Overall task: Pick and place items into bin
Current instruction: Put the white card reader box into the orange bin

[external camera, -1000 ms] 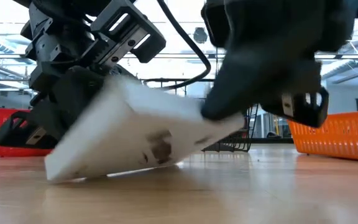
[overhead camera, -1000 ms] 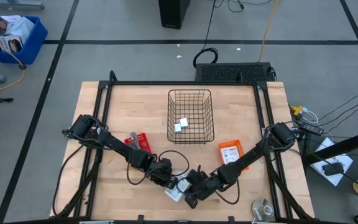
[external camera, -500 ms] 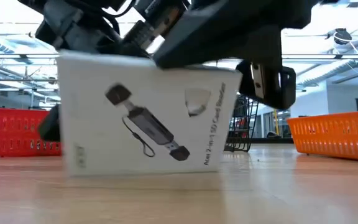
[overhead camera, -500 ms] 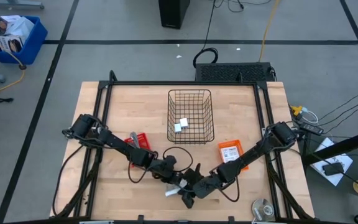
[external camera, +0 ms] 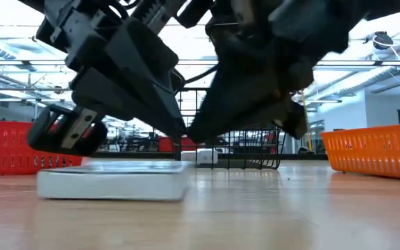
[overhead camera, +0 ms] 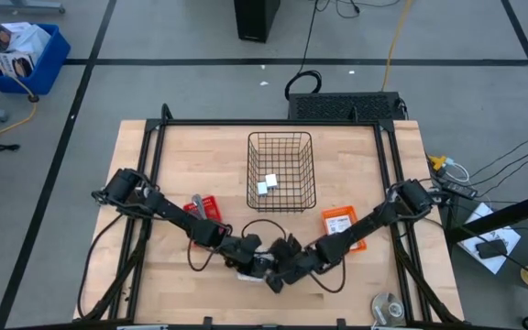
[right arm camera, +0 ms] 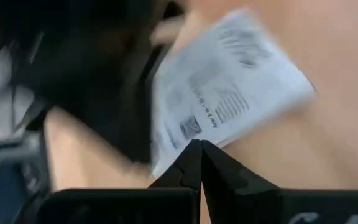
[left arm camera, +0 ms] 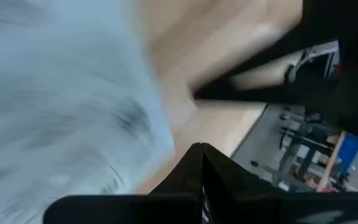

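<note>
White flat box: I see it lying flat on the table near the near edge, approx. centre; printed side w/ small text shows in the right wrist view. In the high view only a sliver of it shows under the arms. Left gripper: fingers closed, empty, right above the box. Right gripper: also closed, empty, just beside the left one, at the box's right end. Both hang low over the box in the low view; I can't tell if either touches it. Wire bin: far of the grippers, centre of table, w/ two small white blocks inside. Orange basket to the right, red basket to the left, both apart from the bin.
</note>
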